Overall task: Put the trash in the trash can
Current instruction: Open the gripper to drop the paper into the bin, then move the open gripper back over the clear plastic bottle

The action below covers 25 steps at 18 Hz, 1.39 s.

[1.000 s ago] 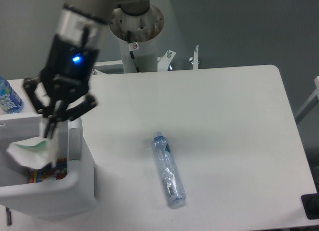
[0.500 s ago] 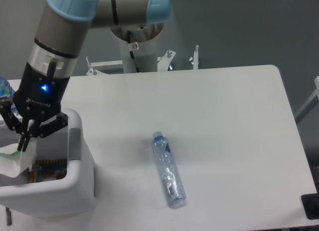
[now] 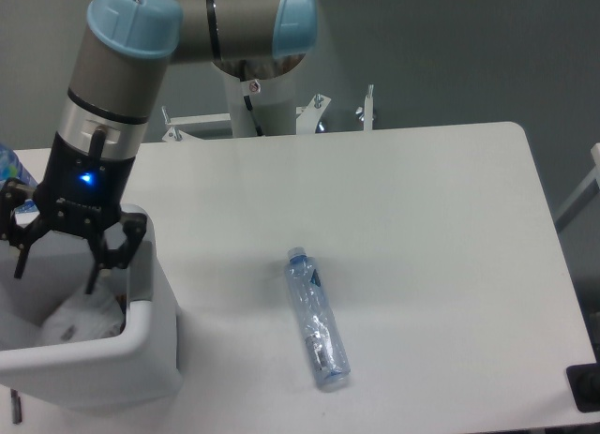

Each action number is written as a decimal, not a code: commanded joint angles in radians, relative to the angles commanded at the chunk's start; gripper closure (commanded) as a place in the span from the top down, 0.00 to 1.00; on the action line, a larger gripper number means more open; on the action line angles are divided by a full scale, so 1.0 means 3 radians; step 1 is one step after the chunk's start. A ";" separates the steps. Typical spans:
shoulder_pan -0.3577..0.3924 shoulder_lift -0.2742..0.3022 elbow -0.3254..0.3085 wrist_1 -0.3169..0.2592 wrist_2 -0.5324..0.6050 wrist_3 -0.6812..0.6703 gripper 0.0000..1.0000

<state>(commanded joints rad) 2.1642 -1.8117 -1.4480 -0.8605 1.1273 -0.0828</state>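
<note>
The crumpled white paper carton (image 3: 82, 319) lies inside the white trash can (image 3: 141, 345) at the left edge of the table. Directly above the can hangs my gripper (image 3: 54, 269), open, with nothing between its fingers. The crushed clear plastic bottle (image 3: 317, 320) lies on its side on the white table (image 3: 394, 228), well to the right of the can and away from the gripper.
An upright bottle with a blue label (image 3: 11, 172) peeks in at the far left edge behind the arm. The arm's base column (image 3: 258, 87) stands at the table's back edge. A dark object (image 3: 583, 387) sits at the lower right corner.
The gripper moved left over the trash can, opened and let go of the white carton, which dropped into the can. The bottle has not moved.
</note>
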 joint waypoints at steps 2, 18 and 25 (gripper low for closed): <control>0.0164 0.0005 0.0005 0.0000 0.0148 -0.0005 1.00; 0.0957 -0.0138 0.0066 0.0056 0.0817 0.0056 1.00; 0.0937 -0.0342 0.0163 0.0041 0.1253 0.0005 1.00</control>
<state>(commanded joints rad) 2.4452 -1.9144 -1.3990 -0.8483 1.5033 -0.0813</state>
